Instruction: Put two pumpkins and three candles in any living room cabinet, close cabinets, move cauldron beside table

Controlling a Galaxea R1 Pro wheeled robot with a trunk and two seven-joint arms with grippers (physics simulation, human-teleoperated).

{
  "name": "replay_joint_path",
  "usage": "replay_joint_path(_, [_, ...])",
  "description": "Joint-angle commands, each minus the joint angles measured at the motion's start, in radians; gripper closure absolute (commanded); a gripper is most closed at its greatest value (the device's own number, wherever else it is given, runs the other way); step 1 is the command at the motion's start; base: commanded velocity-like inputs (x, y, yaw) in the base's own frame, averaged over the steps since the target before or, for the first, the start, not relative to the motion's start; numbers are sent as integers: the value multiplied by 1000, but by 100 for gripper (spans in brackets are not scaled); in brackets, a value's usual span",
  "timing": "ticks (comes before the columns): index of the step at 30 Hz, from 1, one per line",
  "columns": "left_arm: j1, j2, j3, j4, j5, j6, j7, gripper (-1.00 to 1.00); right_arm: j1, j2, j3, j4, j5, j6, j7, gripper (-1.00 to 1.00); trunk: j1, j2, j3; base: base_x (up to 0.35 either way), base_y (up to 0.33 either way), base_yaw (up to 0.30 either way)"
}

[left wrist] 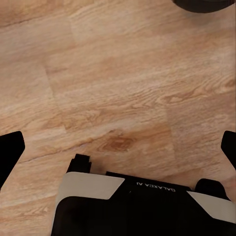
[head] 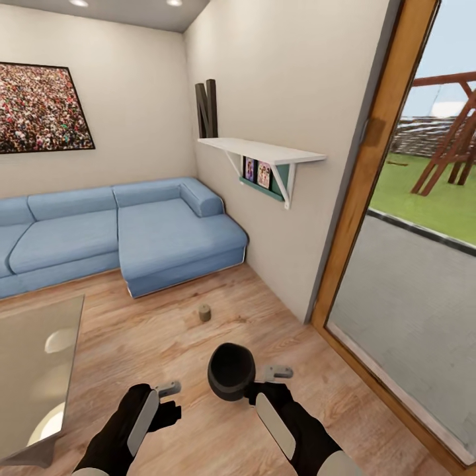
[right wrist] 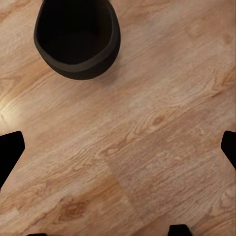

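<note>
The black cauldron stands upright on the wooden floor just ahead of my arms, its wide mouth facing up. In the right wrist view the cauldron sits beyond the fingers, apart from them. My right gripper is open beside it on the right, holding nothing. My left gripper hangs open over bare floor to the cauldron's left; its wrist view catches the pot's rim. One olive-brown candle stands on the floor further ahead, near the sofa. The glass table is at the left. The pumpkins and the cabinet are out of view.
A blue corner sofa lines the back wall. A white wall shelf juts out on the right, above floor level. A wood-framed glass door runs along the right side. Open floor lies between table, sofa and door.
</note>
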Motion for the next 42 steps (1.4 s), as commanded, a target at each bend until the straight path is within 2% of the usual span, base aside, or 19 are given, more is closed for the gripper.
replay_joint_path(1, [0, 0, 0, 0, 0, 0, 0, -100, 0, 0, 0, 0, 0, 0, 0, -100, 0, 0, 0, 286, 0, 0])
replay_joint_path(17, [0, 0, -1, 1, 0, -2, 1, -100, 0, 0, 3, 5, 1, 2, -1, -100, 0, 0, 0, 327, 0, 0])
replay_joint_path(22, [0, -1, -1, 6, 0, -60, 1, -100, -1, 0, -1, 10, -2, 68, -1, -100, 0, 0, 0, 332, 0, 0])
replay_joint_path(29, [0, -2, -4, 10, 0, -89, 0, -100, -4, 0, -29, 60, -2, 86, -2, -100, 0, 0, 0, 330, 0, 0])
replay_joint_path(36, [0, -2, -64, 12, 3, -99, 0, -100, -5, 0, -34, 82, -2, 88, -2, -100, 0, 0, 0, 263, -30, 0])
replay_joint_path(42, [0, -12, -73, 29, 6, -100, 0, -100, -5, 0, -35, 84, -4, 89, -1, -100, 0, 0, 0, 99, -37, 0])
